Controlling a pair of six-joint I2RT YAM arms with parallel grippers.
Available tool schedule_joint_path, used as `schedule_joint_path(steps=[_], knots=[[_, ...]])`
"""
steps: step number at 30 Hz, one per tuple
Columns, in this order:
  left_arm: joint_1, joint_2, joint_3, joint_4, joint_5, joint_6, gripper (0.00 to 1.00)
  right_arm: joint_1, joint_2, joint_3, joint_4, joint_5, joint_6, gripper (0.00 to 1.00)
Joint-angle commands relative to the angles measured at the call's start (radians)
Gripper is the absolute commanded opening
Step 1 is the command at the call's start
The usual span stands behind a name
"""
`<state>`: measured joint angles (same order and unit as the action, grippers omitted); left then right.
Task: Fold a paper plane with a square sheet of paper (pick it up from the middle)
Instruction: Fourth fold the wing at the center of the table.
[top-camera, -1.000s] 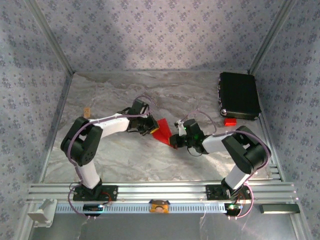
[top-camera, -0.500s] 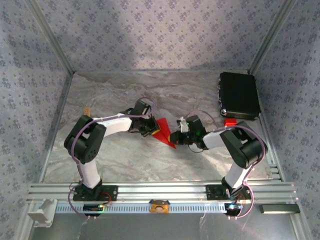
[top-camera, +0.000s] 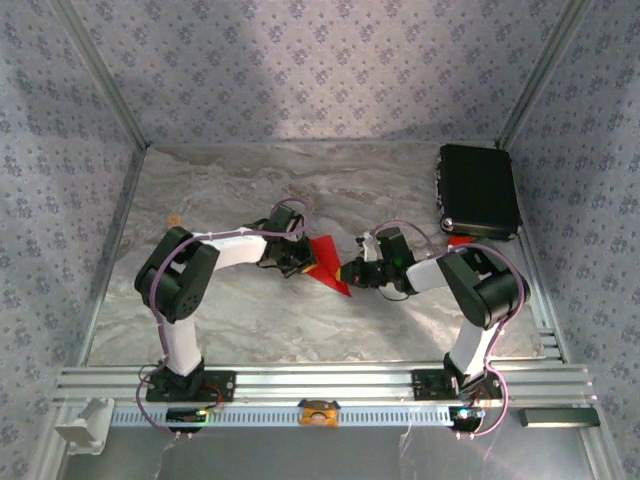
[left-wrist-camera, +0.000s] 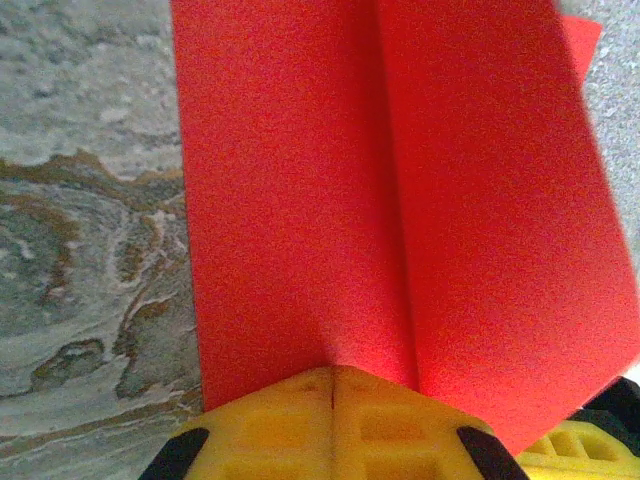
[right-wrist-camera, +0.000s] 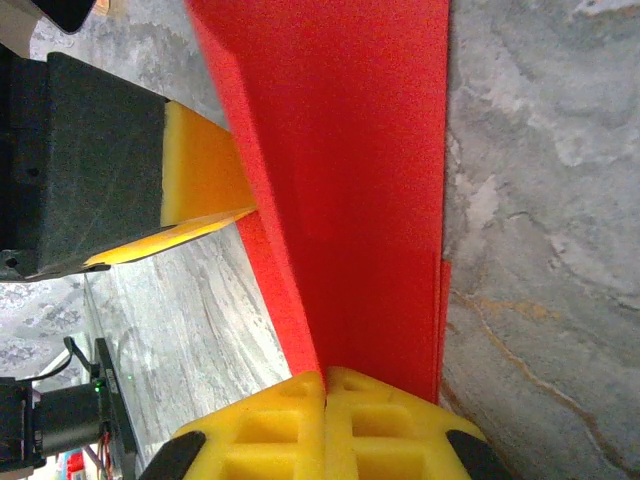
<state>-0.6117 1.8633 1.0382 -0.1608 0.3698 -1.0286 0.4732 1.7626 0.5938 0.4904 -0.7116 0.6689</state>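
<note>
Now, left gripper (left-wrist-camera: 333, 378) pressing on and right gripper (right-wrist-camera: 325, 380) pinching the square sheet of paper (top-camera: 328, 264) (mid-way between the table's (top-camera: 250, 190) side edges), we do best to pull evenly along its crease.

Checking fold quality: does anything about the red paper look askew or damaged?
Slightly askew: on the square sheet of paper, folded layers don't line up; an under-layer edge peeks out near the right gripper. No tears visible.

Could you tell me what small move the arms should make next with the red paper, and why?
I would probably slide the left gripper gently along the centre crease to sharpen it, with the right gripper anchoring. Both are shut and touching the red paper, whose flaps splay either side of that crease.
</note>
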Motion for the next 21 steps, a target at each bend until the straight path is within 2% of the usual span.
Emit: schedule_joint_path(steps=[1, 15, 21], knots=[[0.0, 0.01, 0.0, -0.051, -0.032, 0.025, 0.06, -0.012, 0.022, 0.021, -0.006, -0.035, 0.024, 0.0], [0.006, 0.011, 0.005, -0.055, -0.035, 0.031, 0.06, -0.044, 0.079, 0.035, 0.024, -0.109, 0.086, 0.0], [0.007, 0.002, 0.012, -0.054, -0.033, 0.043, 0.07, -0.047, 0.097, 0.053, -0.02, -0.114, 0.084, 0.0]])
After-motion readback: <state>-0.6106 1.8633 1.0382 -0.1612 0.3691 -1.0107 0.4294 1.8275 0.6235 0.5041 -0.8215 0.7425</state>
